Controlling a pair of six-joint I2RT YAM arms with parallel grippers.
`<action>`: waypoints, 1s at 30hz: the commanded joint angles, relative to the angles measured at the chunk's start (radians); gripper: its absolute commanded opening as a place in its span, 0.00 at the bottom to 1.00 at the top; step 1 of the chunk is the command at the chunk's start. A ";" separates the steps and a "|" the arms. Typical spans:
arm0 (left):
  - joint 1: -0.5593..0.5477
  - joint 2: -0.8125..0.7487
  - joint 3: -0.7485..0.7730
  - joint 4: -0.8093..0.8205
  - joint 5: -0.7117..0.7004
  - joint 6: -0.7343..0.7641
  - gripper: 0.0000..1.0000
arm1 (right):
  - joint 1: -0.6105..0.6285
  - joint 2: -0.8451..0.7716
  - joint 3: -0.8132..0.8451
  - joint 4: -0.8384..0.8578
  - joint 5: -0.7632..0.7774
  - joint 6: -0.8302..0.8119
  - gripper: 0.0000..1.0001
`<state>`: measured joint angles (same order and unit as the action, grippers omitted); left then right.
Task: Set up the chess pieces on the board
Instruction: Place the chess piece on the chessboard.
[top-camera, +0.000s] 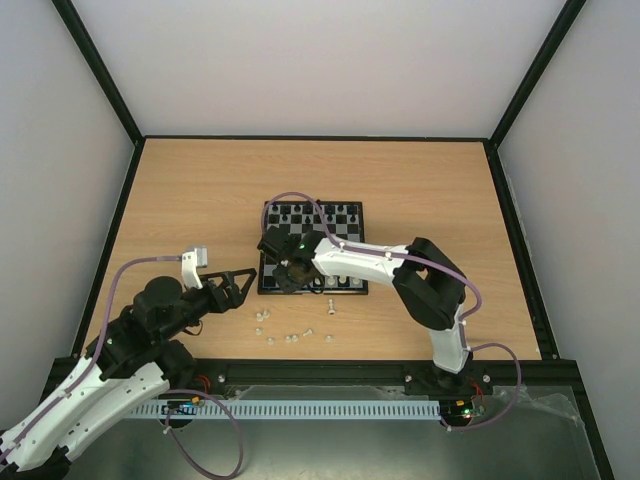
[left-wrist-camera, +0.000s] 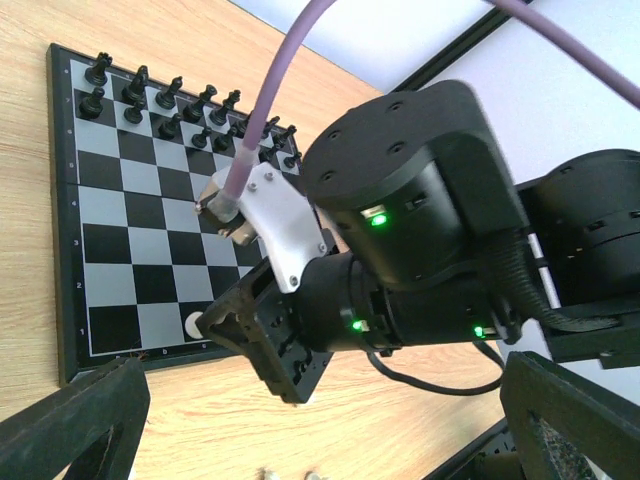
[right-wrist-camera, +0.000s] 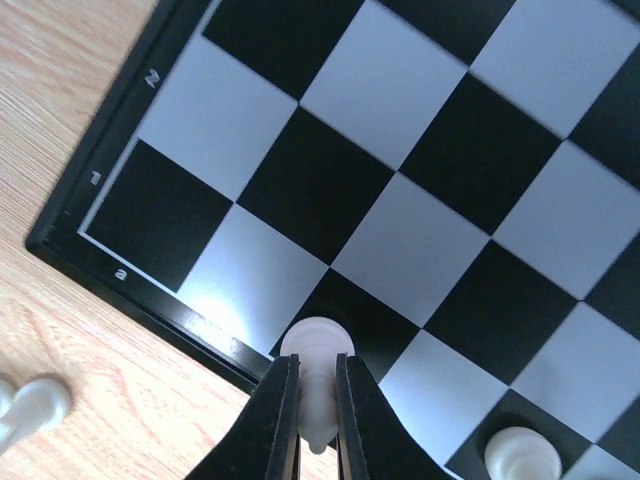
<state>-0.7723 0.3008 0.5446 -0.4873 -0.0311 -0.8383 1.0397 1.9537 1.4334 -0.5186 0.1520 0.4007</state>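
Our right gripper (right-wrist-camera: 317, 372) pinches a white chess piece (right-wrist-camera: 317, 338) over the board (right-wrist-camera: 420, 245)'s edge row; we'd say lower and release next. Left gripper (top-camera: 240, 283) gapes empty.

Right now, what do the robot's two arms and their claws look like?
The left arm and right arm have white shells and bulky black joints, each trailing a lilac cable. Green lights glow on the right wrist. The left claw and right claw are black.

A light wooden bench (top-camera: 200, 190) sits inside pale walls (top-camera: 330, 60), edged by a black frame (top-camera: 98, 68). Small black chess pieces (top-camera: 300, 216) stand upright in two rows. A white slotted strip (top-camera: 320, 409) runs along the bench's near edge.
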 joint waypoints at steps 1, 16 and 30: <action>-0.004 -0.007 0.030 -0.004 -0.004 0.008 0.99 | -0.011 0.036 0.030 -0.056 -0.022 -0.025 0.03; -0.004 -0.005 0.030 -0.001 -0.003 0.010 0.99 | -0.023 0.052 0.028 -0.081 0.026 -0.019 0.04; -0.004 0.004 0.027 0.011 0.001 0.007 0.99 | -0.024 0.027 0.014 -0.068 -0.021 -0.034 0.14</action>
<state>-0.7723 0.3012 0.5446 -0.4862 -0.0311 -0.8379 1.0206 1.9808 1.4467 -0.5297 0.1589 0.3843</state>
